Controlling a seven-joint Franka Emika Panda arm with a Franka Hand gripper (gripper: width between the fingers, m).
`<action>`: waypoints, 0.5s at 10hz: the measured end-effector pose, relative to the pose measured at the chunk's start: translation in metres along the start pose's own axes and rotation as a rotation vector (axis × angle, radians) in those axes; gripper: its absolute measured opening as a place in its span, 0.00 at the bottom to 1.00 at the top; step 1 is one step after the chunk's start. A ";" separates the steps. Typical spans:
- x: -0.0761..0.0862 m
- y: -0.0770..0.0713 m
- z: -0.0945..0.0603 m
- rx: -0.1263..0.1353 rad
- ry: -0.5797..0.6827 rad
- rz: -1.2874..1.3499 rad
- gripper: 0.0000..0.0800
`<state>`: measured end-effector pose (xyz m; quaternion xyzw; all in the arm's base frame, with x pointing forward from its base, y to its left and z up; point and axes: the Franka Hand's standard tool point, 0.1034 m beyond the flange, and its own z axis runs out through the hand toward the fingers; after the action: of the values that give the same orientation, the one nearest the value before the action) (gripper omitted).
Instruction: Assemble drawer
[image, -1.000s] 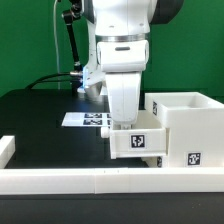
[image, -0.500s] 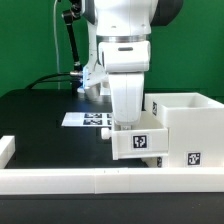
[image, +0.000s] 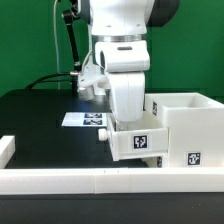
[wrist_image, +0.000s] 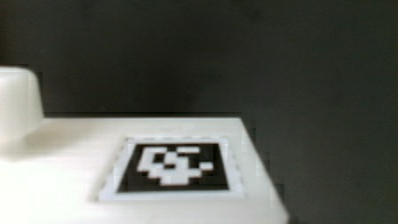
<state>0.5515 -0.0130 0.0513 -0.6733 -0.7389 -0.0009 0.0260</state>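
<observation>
A small white drawer box (image: 136, 141) with a black marker tag on its front sits against the open side of the larger white drawer housing (image: 188, 128), on the exterior view's right. My gripper (image: 124, 124) reaches straight down into the small box at its near corner. Its fingertips are hidden behind the box wall, so I cannot see whether they are shut on it. The wrist view shows only a white panel surface (wrist_image: 71, 150) with a blurred marker tag (wrist_image: 175, 166) and dark table beyond; no fingers show there.
The marker board (image: 84, 118) lies on the black table behind the arm. A long white rail (image: 90, 181) runs along the front edge, with a white block (image: 7, 148) at the exterior view's left. A cable hangs behind the arm.
The hand and the small drawer box have shifted very slightly toward the exterior view's left; the wrist has turned a little.
</observation>
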 end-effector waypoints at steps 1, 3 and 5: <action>-0.003 -0.001 0.000 0.001 0.004 0.017 0.06; -0.005 -0.002 0.000 0.003 0.008 0.035 0.06; -0.005 -0.002 0.000 0.003 0.008 0.035 0.06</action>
<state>0.5495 -0.0177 0.0508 -0.6861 -0.7268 -0.0022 0.0300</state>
